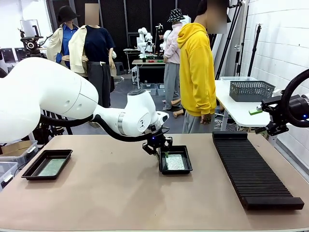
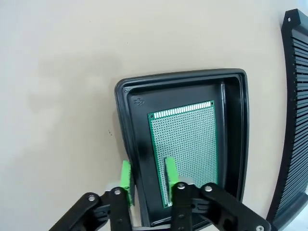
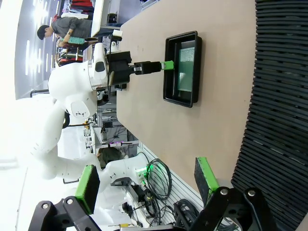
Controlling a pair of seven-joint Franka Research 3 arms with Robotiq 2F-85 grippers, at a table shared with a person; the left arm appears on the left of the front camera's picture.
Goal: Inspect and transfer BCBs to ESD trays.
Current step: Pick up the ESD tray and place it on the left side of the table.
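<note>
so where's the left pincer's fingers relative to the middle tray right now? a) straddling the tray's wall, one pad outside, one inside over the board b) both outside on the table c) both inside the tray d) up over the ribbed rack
a, in the left wrist view the left pincer straddles the wall of the tray, one pad outside, the other over the green board.

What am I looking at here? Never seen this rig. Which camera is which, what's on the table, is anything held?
Two white robot arms share a table. The front view looks across it; the other two views come from cameras on each wrist. On the table lie two black trays, one at left and one mid-table, each holding a green board, plus a ribbed black rack. The left gripper straddles the middle tray's wall, one finger on the board, jaws partly closed; a grip isn't clear. The right gripper is open, holding nothing.
</note>
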